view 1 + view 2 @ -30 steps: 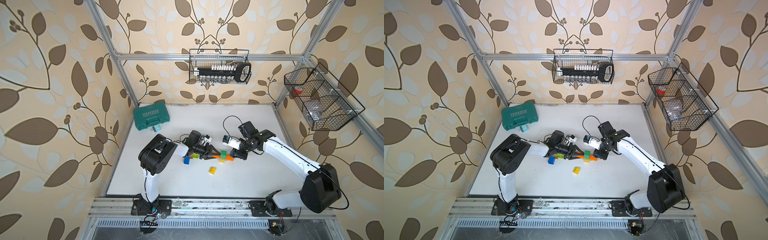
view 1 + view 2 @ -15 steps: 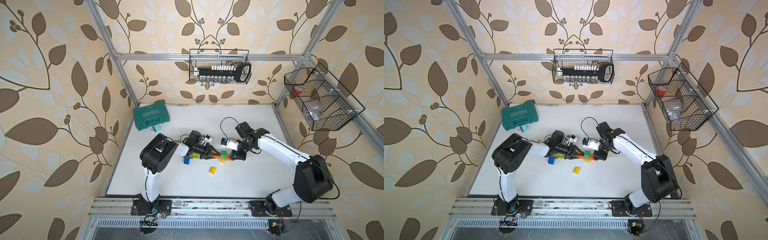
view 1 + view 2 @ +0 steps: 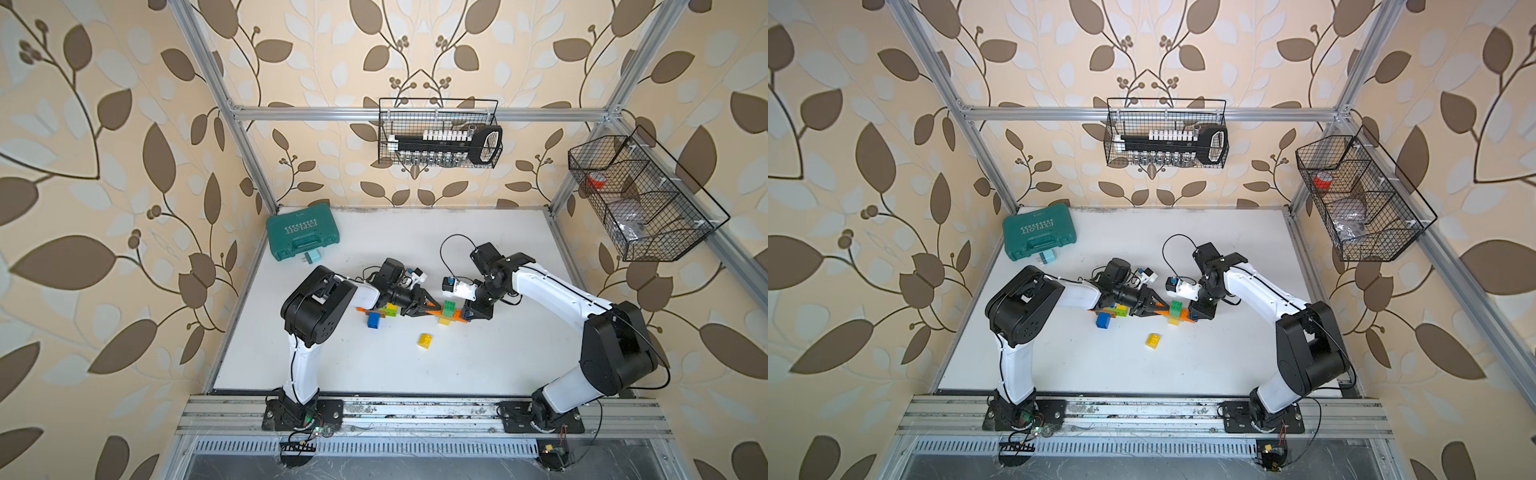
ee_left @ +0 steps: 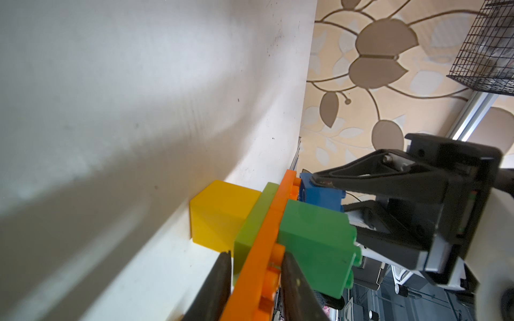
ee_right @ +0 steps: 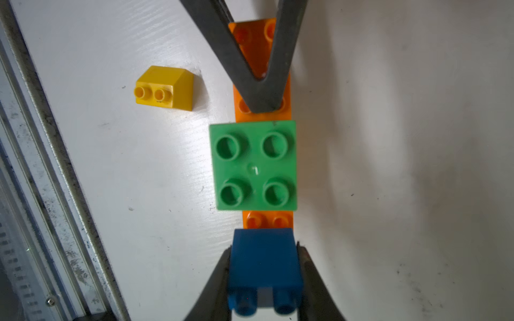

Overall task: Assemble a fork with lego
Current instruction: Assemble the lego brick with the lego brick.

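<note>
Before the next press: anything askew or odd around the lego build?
No. The blue brick in the right hand is upright, studs pointing back at the hand, and the green brick on the orange plate has its studs up. A yellow sloped brick sits loose, apart from them.

Left arm (image 3: pixel 301 370) and right arm (image 3: pixel 552 291): identical build, white tubular links between bulky black joint housings, each standing on a black base plate (image 3: pixel 332 415) with visible bolts. A thin black cable (image 3: pixel 446 245) loops free above the right wrist. Left tool (image 5: pixel 261 93) and right tool (image 5: pixel 264 250): two slim, tapering black fingers (image 5: pixel 230 55) each, scuffed at the tips; two screw heads (image 4: pixel 386 159) noted on a right finger
</note>
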{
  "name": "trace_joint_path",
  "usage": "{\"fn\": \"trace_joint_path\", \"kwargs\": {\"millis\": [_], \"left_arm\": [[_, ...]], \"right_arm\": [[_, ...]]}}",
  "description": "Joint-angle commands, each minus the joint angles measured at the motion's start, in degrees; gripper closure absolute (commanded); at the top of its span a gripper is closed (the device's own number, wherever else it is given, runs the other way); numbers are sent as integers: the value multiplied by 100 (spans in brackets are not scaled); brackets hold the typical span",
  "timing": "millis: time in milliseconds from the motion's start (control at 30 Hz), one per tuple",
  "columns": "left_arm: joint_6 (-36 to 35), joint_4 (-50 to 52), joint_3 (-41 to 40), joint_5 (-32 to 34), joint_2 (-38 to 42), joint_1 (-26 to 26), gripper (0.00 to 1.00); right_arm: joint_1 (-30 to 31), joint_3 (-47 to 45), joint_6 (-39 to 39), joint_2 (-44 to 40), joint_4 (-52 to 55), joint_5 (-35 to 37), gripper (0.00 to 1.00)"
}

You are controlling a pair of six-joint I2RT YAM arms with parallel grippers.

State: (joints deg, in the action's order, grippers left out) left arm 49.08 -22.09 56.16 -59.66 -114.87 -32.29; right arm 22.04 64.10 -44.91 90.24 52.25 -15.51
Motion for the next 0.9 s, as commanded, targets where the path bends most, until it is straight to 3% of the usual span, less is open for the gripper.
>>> {"fn": "trace_joint_path", "kwargs": {"millis": [0,867], "left_arm": [[-227,305,145,86,-173,-33,69],[-267,205,69,95,-439,64,71]], "right_arm": [[-12,129,-80,100,157,-180,100],[90,572,388,932,571,-14,100]]}}
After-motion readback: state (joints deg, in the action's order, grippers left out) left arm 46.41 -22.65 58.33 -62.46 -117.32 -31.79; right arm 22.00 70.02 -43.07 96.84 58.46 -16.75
